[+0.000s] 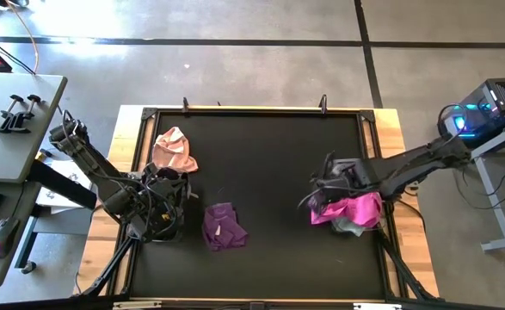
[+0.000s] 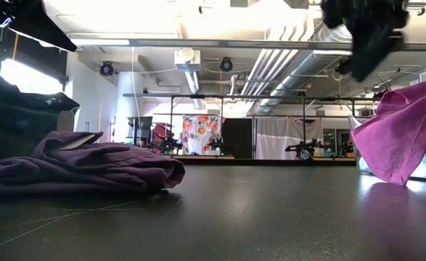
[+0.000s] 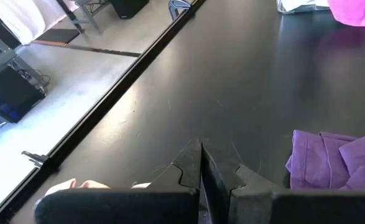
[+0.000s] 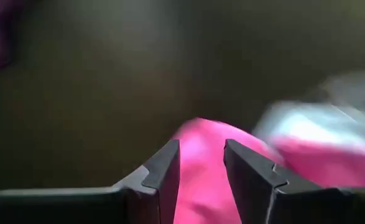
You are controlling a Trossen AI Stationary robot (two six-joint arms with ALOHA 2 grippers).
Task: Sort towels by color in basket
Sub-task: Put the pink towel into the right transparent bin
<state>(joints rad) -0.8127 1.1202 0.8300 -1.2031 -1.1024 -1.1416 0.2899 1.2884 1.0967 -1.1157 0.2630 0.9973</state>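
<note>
Three towels lie on the black table top. A pale pink one [image 1: 175, 151] is crumpled at the far left and a purple one [image 1: 224, 226] [image 2: 89, 165] at the near left. A magenta one [image 1: 353, 210] [image 2: 405, 130] is draped at the right over a pale basket [image 1: 347, 227] [image 3: 300, 6]. My right gripper [image 1: 323, 185] [image 4: 202, 165] hangs open above the magenta towel's left part, clear of it in the low view [image 2: 372, 51]. My left gripper [image 1: 173, 179] [image 3: 201, 163] is shut and empty, between the pink and purple towels.
A wooden frame [image 1: 388, 120] borders the black top, with two clamps on its far edge [image 1: 186, 103] [image 1: 323, 102]. The wide middle of the top [image 1: 269, 172] lies bare between the arms. A side desk [image 1: 11, 129] stands to the left.
</note>
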